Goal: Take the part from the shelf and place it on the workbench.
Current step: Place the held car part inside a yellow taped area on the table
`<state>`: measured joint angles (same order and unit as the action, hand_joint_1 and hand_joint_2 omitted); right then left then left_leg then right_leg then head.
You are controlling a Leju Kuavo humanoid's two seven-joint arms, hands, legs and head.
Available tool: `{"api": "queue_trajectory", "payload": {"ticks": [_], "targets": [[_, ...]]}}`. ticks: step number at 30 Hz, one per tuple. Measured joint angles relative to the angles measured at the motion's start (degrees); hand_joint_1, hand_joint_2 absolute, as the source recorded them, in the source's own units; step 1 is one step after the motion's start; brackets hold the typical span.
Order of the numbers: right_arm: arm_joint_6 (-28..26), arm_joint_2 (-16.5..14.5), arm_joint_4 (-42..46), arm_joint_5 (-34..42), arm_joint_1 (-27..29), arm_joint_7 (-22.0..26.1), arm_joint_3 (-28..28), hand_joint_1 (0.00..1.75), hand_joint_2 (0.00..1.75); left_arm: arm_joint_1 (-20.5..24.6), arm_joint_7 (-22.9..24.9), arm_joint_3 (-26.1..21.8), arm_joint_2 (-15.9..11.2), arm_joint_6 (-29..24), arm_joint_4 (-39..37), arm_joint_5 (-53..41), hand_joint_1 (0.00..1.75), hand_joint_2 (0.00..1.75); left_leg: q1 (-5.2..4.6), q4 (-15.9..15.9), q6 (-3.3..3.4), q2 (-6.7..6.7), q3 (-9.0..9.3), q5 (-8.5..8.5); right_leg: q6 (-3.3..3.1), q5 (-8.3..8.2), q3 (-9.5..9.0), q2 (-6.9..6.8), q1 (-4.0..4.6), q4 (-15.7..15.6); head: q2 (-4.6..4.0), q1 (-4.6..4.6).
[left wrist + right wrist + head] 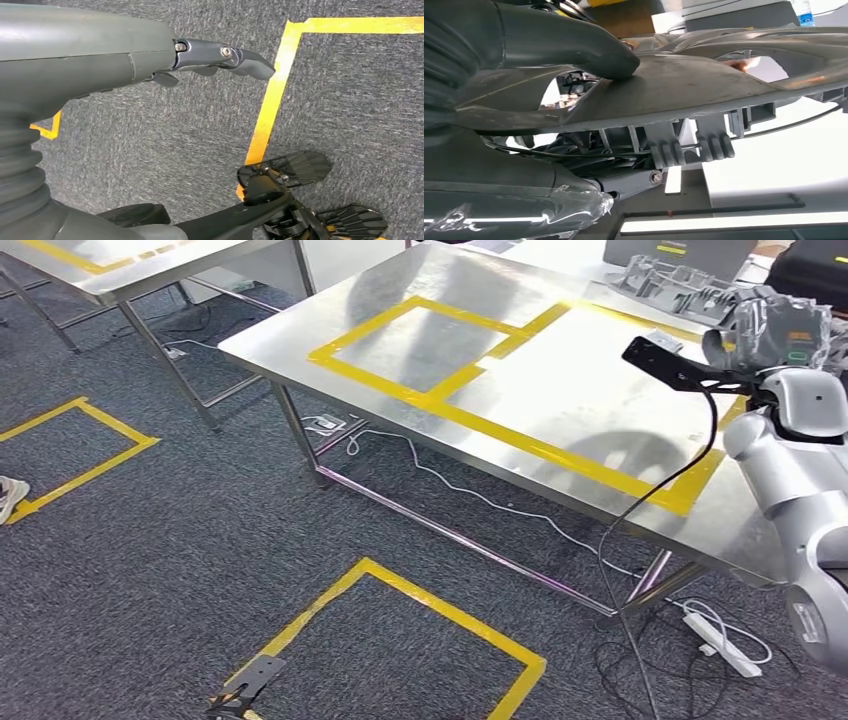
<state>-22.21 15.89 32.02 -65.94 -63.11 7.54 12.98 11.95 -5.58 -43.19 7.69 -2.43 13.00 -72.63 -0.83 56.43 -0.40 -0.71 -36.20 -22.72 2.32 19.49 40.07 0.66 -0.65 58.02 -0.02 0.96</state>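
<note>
1. The right hand [524,100] grips a flat grey cast part [704,90]; in the right wrist view the thumb presses on the part's broad face and the fingers [629,182] close against its ribbed underside.
2. In the head view the right hand [770,335], wrapped in clear plastic film, is raised over the far right side of the steel worktop [560,400]. The part itself can be made out there.
3. A black bracket [665,360] juts from the right wrist over the worktop, with a black cable [690,465] hanging from it.
4. The worktop carries yellow tape outlines [440,395]. The grey ribbed piece seen near its far edge is the part in the right hand.
5. The left hand [220,57] hangs over grey carpet [165,145]; its fingers are loosely extended and hold nothing.
6. Yellow tape squares [400,590] mark the carpet. A white power strip [720,640] lies under the worktop's near corner.
</note>
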Motion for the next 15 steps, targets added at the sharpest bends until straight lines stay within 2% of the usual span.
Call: {"api": "queue_trajectory", "payload": {"ticks": [4,8,15], "targets": [[-0.2,0.0,-0.9,0.0,0.0,0.2,-0.1,1.75,1.75,0.0,0.0,0.0,0.0,0.0,0.0,0.0,0.0,1.75,0.0,0.0,0.0,0.0,0.0,0.01,0.01,-0.01,0.0,0.0,0.0,0.0,0.0,0.0],[-0.9,0.1,-1.3,0.3,0.0,1.1,-1.1,0.0,1.75,0.0,0.0,0.0,0.0,-0.1,0.0,0.0,0.0,1.75,-0.01,0.0,0.0,0.0,-0.01,0.01,0.03,-0.03,-0.01,0.0,-0.01,0.0,0.0,0.01],[-1.8,1.0,-0.5,1.4,0.2,3.3,-3.2,0.0,1.75,-0.1,0.0,0.0,0.0,-1.2,0.0,0.1,0.0,1.75,-0.01,0.0,0.02,-0.01,0.0,0.0,0.03,-0.03,-0.02,0.0,-0.01,0.0,0.0,0.0]]}}
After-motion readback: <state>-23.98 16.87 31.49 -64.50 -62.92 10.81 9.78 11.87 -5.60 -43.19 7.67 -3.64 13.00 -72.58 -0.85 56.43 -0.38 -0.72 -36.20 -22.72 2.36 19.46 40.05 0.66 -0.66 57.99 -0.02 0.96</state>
